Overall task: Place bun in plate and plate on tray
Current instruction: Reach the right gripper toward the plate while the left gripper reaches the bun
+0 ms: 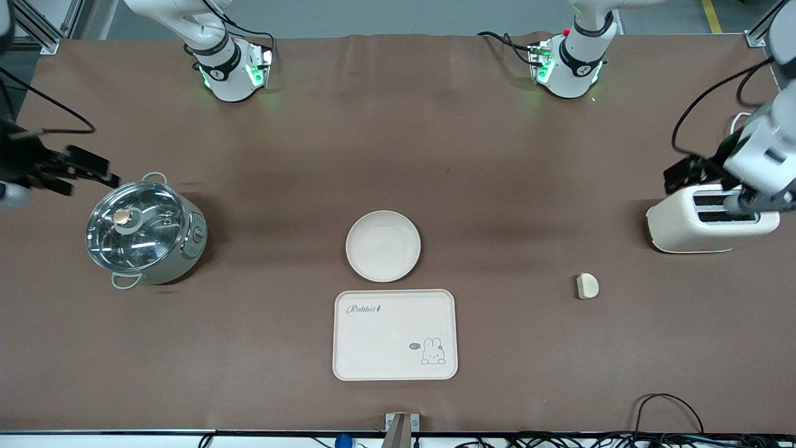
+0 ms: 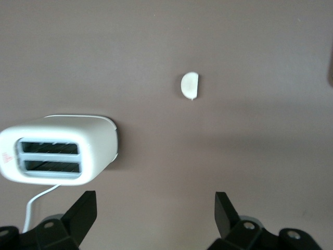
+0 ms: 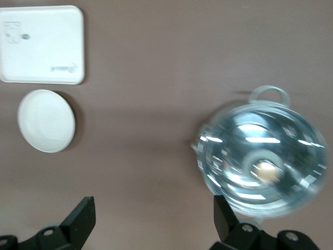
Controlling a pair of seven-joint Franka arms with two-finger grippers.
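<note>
The bun point(image 1: 587, 285) point(image 2: 190, 86) is a small cream-white lump, rounded on one side and flat-cut on another, lying alone on the brown desk point(image 1: 497, 186) toward the left arm's end. The plate point(image 1: 383, 246) point(image 3: 46, 121), round, shallow and cream-beige with a raised rim, sits empty near the middle of the desk. Just beside it, nearer the front camera and apart from it, lies the tray point(image 1: 395, 335) point(image 3: 41, 44), a flat cream-beige rectangle with rounded corners, "Rabbit" lettering and a small bunny drawing.
</note>
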